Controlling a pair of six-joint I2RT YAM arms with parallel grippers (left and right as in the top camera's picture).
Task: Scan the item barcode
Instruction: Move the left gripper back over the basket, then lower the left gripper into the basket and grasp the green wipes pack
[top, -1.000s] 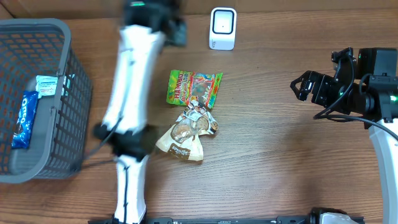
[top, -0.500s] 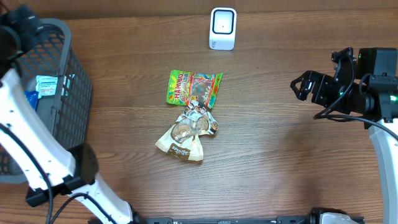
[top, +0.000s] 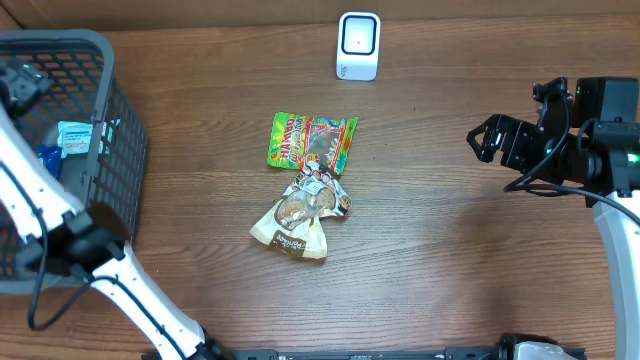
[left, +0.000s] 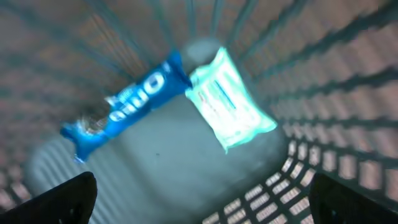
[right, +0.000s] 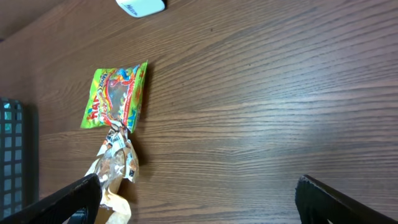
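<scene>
At the left edge of the table (top: 450, 260) stands a grey basket (top: 128, 170), and the left gripper (left: 199, 202) hangs over its inside with its fingers spread wide and nothing between them. On the basket floor below it lie a blue biscuit pack (left: 124, 102) and a pale green-white packet (left: 230, 99), touching at one end; both are apart from the fingers. Judging from where they lie, these two look still to be dealt with, though the pictures cannot show whether their barcodes were read. Near the middle of the table lie two more items: a green candy bag (top: 312, 140) and, just nearer the front edge and touching or slightly overlapping it, a crumpled brown and white snack pouch (top: 298, 215). Neither is held by anything. The white scanner (top: 358, 45) sits at the back edge, a little beyond the candy bag. Near the right edge the right gripper (top: 490, 138) hovers above the bare wood, well apart from the bags, with its fingers also wide apart and empty. As far as can be judged, the job is partly done: the two packs in the basket each have yet to be picked up, shown to the scanner and put on the table.
</scene>
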